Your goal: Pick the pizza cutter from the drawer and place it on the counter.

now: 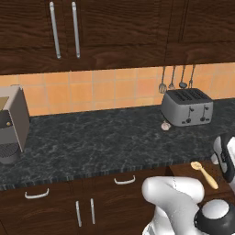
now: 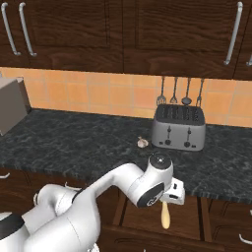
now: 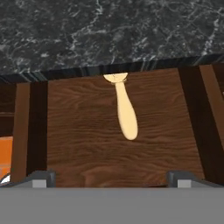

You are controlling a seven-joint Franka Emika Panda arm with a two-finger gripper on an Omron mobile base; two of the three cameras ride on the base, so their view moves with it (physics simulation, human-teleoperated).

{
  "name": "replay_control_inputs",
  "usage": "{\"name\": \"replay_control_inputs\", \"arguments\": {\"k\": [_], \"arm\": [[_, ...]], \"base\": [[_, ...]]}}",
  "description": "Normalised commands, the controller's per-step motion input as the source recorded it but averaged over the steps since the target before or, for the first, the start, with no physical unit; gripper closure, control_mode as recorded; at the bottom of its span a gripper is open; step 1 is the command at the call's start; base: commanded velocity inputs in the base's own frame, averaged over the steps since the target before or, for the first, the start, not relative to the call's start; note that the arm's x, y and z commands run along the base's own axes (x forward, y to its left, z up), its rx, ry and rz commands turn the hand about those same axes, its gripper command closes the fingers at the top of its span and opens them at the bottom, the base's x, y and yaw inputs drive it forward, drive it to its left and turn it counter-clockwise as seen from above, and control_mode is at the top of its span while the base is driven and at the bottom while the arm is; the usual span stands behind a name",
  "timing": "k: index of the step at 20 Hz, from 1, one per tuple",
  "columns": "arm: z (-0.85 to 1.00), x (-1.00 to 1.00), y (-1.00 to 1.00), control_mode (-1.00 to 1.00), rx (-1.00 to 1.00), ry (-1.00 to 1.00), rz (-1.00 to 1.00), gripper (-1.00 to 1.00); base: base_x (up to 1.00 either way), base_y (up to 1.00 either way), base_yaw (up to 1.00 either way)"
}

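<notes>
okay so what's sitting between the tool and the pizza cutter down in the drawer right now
Nothing. In the hand view, only bare wood of the drawer floor lies between the tool and the pizza cutter.

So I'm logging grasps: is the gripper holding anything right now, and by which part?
Nothing is held: the gripper is open above the pizza cutter, which lies in the drawer.

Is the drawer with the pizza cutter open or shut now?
Open. The drawer is pulled out from under the counter, and the pizza cutter lies flat on its wooden bottom, its round head partly hidden under the counter edge.
</notes>
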Motion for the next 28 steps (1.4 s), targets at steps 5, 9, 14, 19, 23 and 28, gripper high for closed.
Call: {"name": "replay_control_inputs", "arguments": {"k": [5, 9, 14, 19, 23, 28], "arm": [[-0.50, 0.04, -0.21, -1.00, 0.02, 0.02, 0.00, -1.00], [-0.56, 0.10, 0.00, -1.00, 0.00, 0.01, 0.00, -1.00], [-0.58, 0.22, 0.00, -1.00, 0.00, 0.01, 0.00, -1.00], [-0.49, 0.24, 0.00, -1.00, 0.01, 0.01, 0.00, -1.00], [-0.27, 0.25, -0.03, -1.00, 0.07, 0.00, 0.00, -1.00], [-0.19, 0.14, -0.21, -1.00, 0.09, -0.01, 0.04, -1.00]], "base": [[0.00, 0.00, 0.00], [0.00, 0.00, 0.00], [0.00, 0.00, 0.00], [0.00, 0.00, 0.00], [0.00, 0.00, 0.00], [0.00, 0.00, 0.00]]}}
